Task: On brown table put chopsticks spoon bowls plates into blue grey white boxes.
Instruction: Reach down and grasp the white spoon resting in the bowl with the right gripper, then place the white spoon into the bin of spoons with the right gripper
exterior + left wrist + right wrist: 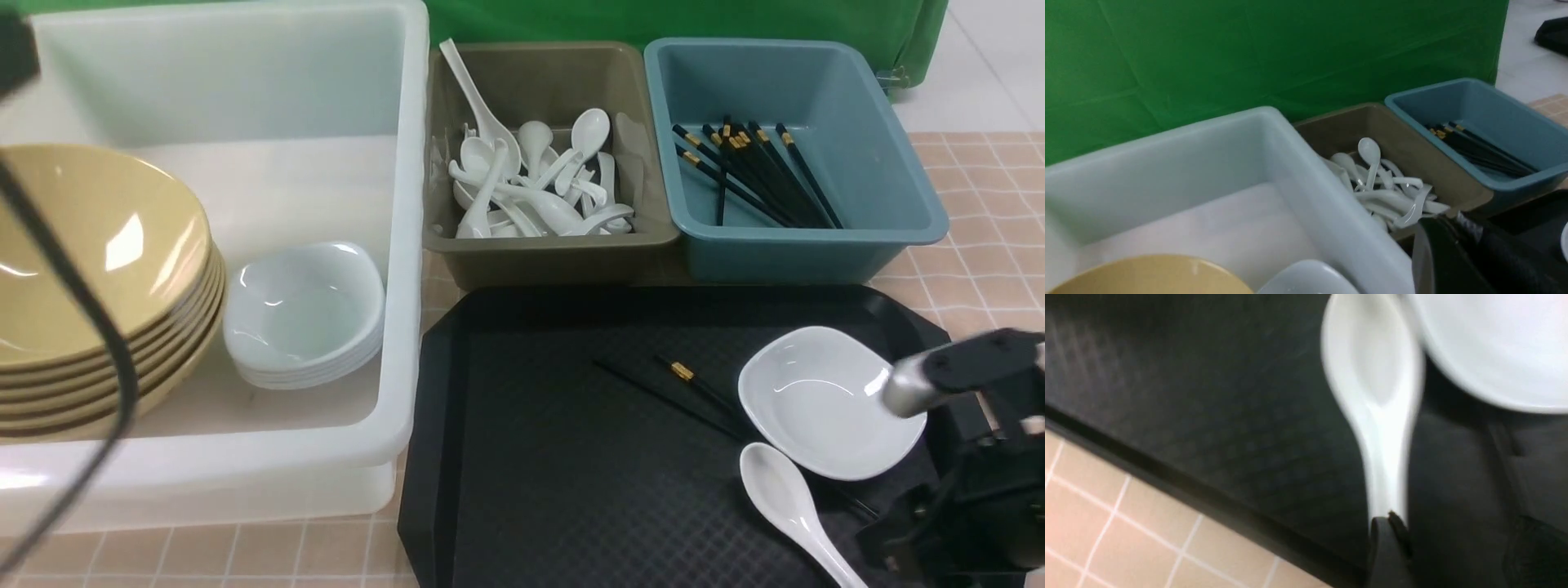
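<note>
Gleaming white, the deep-scooped spoon (777, 487) lies beside the plate (824, 404).

Black right arm (992, 359) — silver cylinder (902, 392).

White tub (1167, 175), grey bin (1406, 149) of spoons (1384, 192), blue bin (1494, 108) — chopsticks (1484, 150) inside.

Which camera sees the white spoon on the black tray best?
The front view: the spoon shows sharp, scoop and handle, beside the white plate. The right wrist view shows the spoon close but blurred. The left wrist view misses it.
</note>
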